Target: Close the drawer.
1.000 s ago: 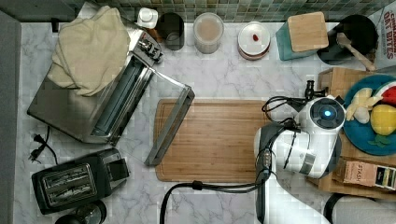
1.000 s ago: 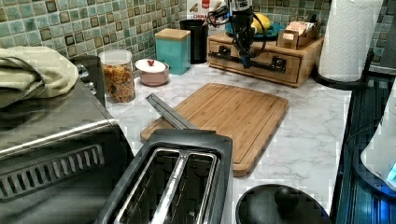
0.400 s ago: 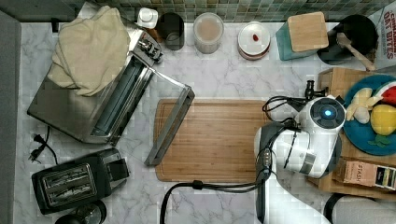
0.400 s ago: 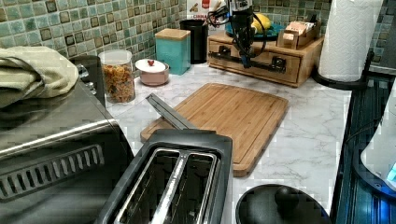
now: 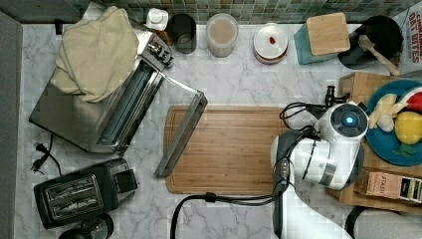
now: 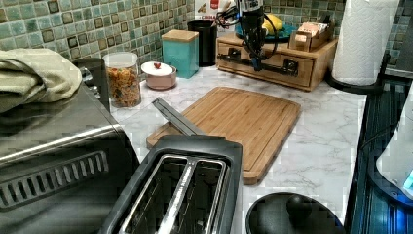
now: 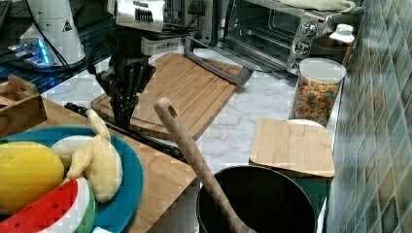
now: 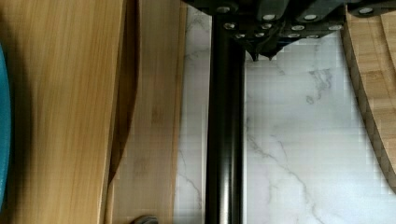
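Drawer (image 6: 272, 62) front's black handle (image 8: 225, 130) just beside clenched, empty jaws

On the marble counter (image 5: 239, 84) we see a brown cutting board (image 5: 229, 149) in the middle. The open door of a toaster oven (image 5: 107, 109) lies over its edge, and a beige cloth (image 5: 94, 52) rests on the oven. A black toaster (image 5: 74, 191) stands near.

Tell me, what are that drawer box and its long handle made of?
The drawer looks like pale bamboo or light wood with a smooth matte finish: fine straight grain runs along its front. The handle bar is black and glossy with a soft highlight down its length, so probably coated metal, though plastic is possible.
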Available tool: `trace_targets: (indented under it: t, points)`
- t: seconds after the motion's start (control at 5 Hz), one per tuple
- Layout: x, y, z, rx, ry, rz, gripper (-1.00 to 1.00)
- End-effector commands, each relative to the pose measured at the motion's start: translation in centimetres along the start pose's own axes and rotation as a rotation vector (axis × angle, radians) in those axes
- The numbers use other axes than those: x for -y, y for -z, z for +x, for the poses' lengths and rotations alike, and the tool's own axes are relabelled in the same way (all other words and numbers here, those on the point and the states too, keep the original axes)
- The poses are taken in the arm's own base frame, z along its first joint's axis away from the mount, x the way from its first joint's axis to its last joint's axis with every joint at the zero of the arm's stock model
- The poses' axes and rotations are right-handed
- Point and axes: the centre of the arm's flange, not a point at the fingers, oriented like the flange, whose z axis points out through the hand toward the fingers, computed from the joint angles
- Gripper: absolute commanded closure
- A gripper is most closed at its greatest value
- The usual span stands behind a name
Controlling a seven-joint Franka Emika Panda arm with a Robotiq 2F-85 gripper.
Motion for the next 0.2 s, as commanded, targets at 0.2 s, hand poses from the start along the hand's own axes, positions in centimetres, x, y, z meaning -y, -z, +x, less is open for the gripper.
trace_targets:
  t: [0.2]
  points:
    - [-13.89, 3.11, -4.31, -0.032, -0.198, -0.045, 1.0]
